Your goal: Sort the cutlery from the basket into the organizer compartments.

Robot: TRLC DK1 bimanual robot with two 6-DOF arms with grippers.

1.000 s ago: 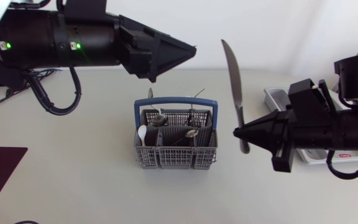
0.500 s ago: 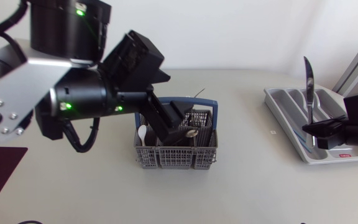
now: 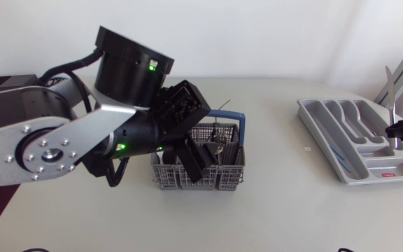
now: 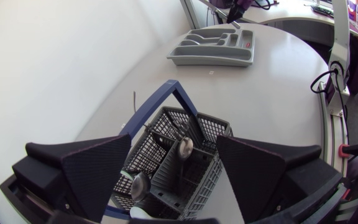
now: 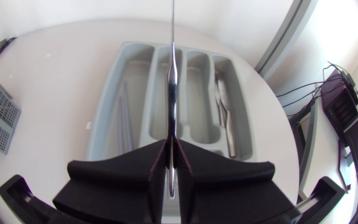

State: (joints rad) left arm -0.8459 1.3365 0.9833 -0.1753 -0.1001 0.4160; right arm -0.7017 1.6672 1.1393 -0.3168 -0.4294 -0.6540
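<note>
R end effector, knife clamped, now over organizer; L apart, prob. over basket.

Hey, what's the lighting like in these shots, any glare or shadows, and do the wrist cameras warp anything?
Head view: soft, even light, only faint shadow around the basket. Left wrist view: fisheye bows the table edge into a curve. Right wrist view: a bright streak runs along the knife, and the organizer looks bowed.
</note>
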